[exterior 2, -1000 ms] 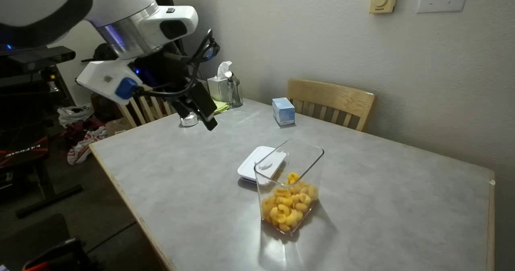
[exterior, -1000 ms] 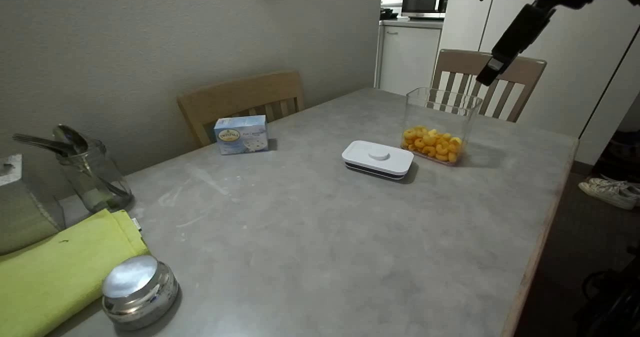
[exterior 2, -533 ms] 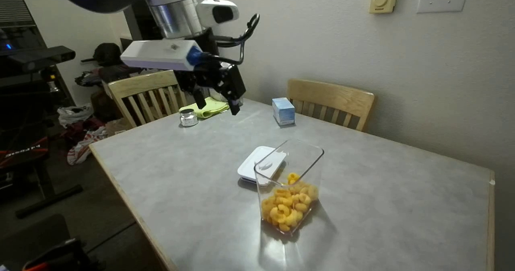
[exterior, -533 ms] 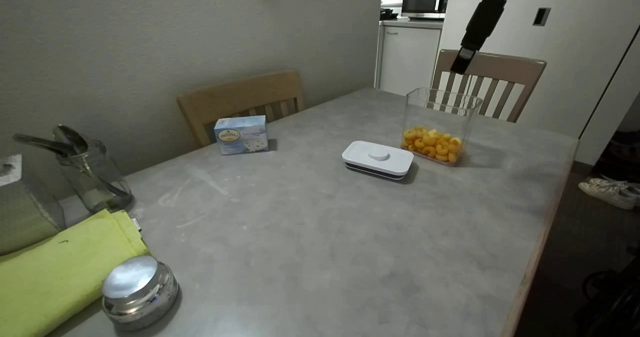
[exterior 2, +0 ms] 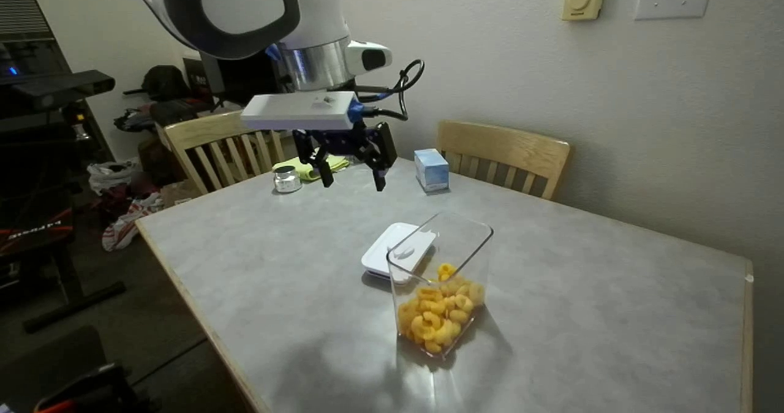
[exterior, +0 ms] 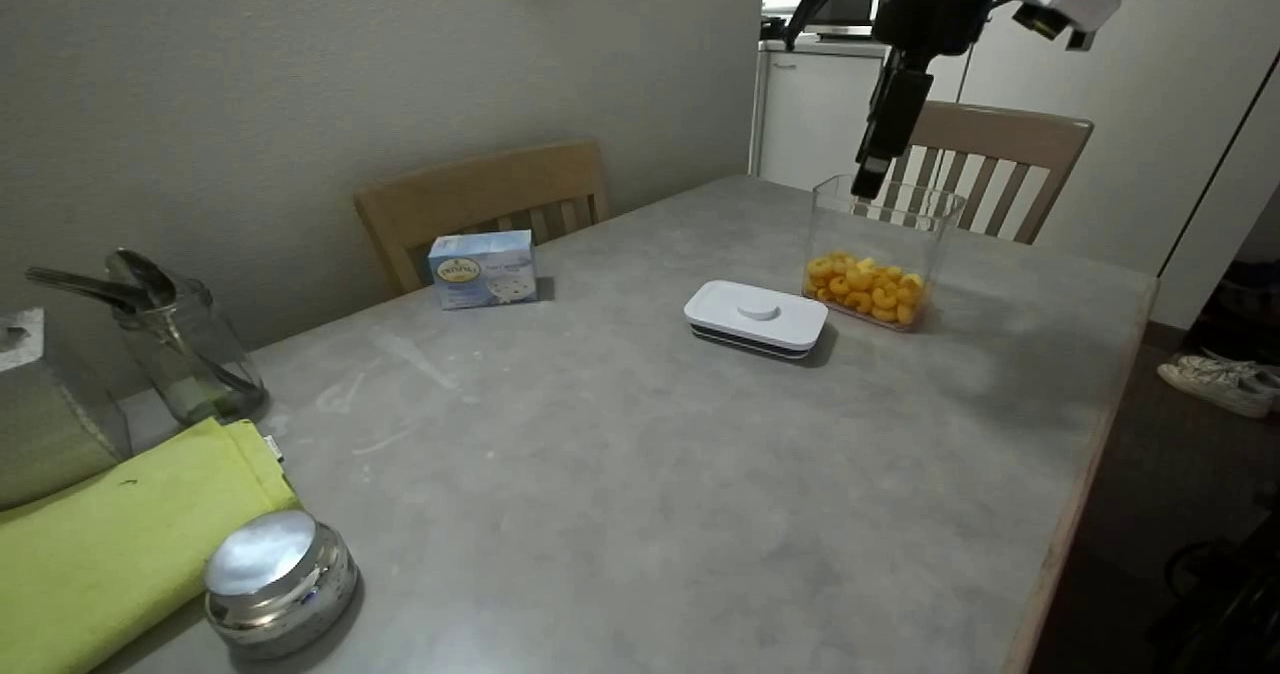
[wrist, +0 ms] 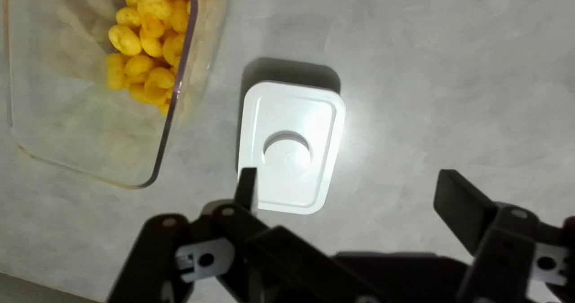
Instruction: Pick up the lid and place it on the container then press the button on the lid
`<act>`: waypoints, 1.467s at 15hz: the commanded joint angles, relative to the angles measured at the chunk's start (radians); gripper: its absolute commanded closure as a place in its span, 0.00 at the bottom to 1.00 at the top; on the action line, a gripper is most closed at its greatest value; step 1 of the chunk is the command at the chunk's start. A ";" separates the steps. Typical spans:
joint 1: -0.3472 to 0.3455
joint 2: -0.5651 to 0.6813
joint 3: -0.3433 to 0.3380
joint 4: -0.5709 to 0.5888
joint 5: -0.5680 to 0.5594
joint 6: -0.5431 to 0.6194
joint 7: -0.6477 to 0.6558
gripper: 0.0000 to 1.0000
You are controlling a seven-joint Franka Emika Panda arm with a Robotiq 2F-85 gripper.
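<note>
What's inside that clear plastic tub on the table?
Yellow curved pieces lie heaped in the bottom of the clear tub, which is open at the top. Outer pieces cover those deeper in the heap, so anything buried there cannot be seen.

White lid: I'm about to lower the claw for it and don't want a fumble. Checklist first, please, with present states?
1. Claw open: ok, jaws apart.
2. Lid flat on the table, button up: ok.
3. Lid centred between the jaws: not ok; in the wrist view one finger hides part of its edge.
4. Lid apart from the container: ok, a gap shows.
5. Container upright and open-topped, yellow pieces low inside: ok.
6. Opening wide enough for the lid: cannot tell.
</note>
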 commanded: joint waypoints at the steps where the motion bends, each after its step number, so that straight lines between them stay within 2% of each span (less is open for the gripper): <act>1: -0.061 0.017 0.055 0.003 -0.017 0.010 0.029 0.00; 8: -0.120 0.211 0.105 0.125 -0.043 0.025 0.027 0.00; 15: -0.192 0.398 0.214 0.324 -0.034 0.087 -0.049 0.00; 16: -0.180 0.344 0.206 0.260 -0.054 0.075 0.003 0.00; 19: -0.191 0.387 0.221 0.313 -0.054 0.076 -0.003 0.00; 22: -0.184 0.394 0.215 0.315 -0.072 0.069 0.012 0.00</act>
